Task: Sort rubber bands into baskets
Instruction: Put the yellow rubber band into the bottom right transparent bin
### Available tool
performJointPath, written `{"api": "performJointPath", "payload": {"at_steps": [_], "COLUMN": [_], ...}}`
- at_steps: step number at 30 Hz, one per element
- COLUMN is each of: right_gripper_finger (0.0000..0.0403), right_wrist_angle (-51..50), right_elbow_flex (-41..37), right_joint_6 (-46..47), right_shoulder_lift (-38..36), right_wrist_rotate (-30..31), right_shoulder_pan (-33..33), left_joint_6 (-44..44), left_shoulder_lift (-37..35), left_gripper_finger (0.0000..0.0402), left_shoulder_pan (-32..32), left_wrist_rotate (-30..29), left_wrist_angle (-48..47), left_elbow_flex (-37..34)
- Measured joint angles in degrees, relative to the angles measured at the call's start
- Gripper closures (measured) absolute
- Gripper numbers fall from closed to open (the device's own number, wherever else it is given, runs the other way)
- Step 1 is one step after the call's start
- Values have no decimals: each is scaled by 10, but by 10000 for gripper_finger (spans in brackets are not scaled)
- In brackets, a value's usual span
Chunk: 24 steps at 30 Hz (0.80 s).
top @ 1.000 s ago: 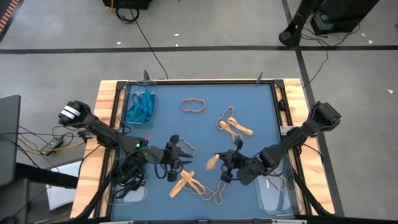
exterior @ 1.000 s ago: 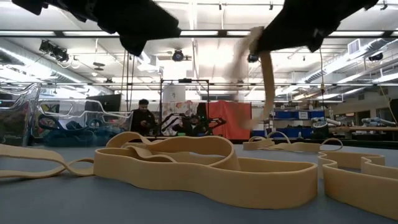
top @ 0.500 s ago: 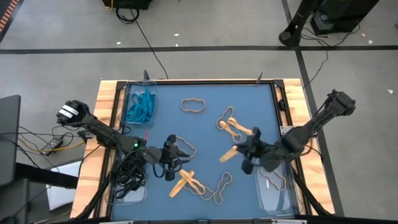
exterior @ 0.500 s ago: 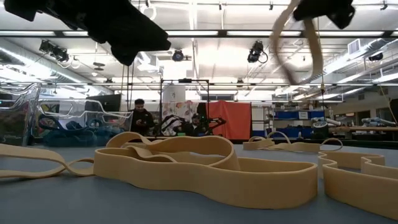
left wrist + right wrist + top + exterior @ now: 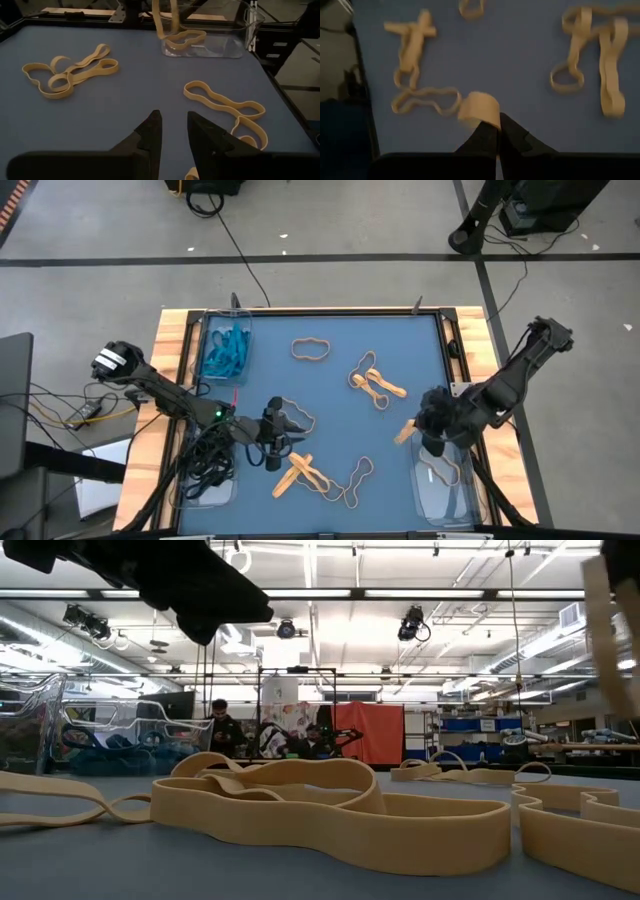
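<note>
My right gripper (image 5: pixel 422 427) is shut on a tan rubber band (image 5: pixel 405 432), lifted above the blue mat just left of the near-right clear tray (image 5: pixel 452 492). That tray holds one tan band (image 5: pixel 440 472). My left gripper (image 5: pixel 287 430) is open and empty, high over the mat near the left middle. More tan bands lie flat on the mat (image 5: pixel 311 348), (image 5: pixel 375 380), (image 5: pixel 300 472). Teal bands fill the far-left tray (image 5: pixel 225 350). Black bands fill the near-left tray (image 5: pixel 205 465). My right gripper pinches the tan band between its two shut fingers, with a short bent loop (image 5: pixel 480 109) sticking out past the fingertips. The rest of the band (image 5: pixel 162 20) hangs slack below the fingers, clear of the mat, close by the near-right tray's wall (image 5: pixel 210 47).
The wooden table frame (image 5: pixel 170 360) runs along the mat's left and right sides. Black cables (image 5: pixel 60 405) lie off the table at the left. A chain of tan bands (image 5: pixel 70 70) and another (image 5: pixel 225 107) lie ahead of my left gripper. People stand in the room far behind (image 5: pixel 222 725).
My right gripper has carried the tan band toward the table's right edge, from the mat's near middle to beside the near-right tray, with the band hanging clear throughout.
</note>
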Motion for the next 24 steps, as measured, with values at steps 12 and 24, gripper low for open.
{"api": "performJointPath", "payload": {"at_steps": [12,24], "right_gripper_finger": [393,392], "right_wrist_angle": [-90,-98], "right_elbow_flex": [0,0], "right_joint_6": [167,252], "right_shoulder_lift": [61,167], "right_wrist_rotate": [-165,-299], "right_shoulder_pan": [75,126], "left_joint_6": [6,-30], "left_shoulder_lift": [0,1], "left_gripper_finger": [305,305], "left_shoulder_pan": [4,134], "left_wrist_rotate": [-77,-22], "left_wrist_angle": [-41,-103], "left_elbow_flex": [0,0]}}
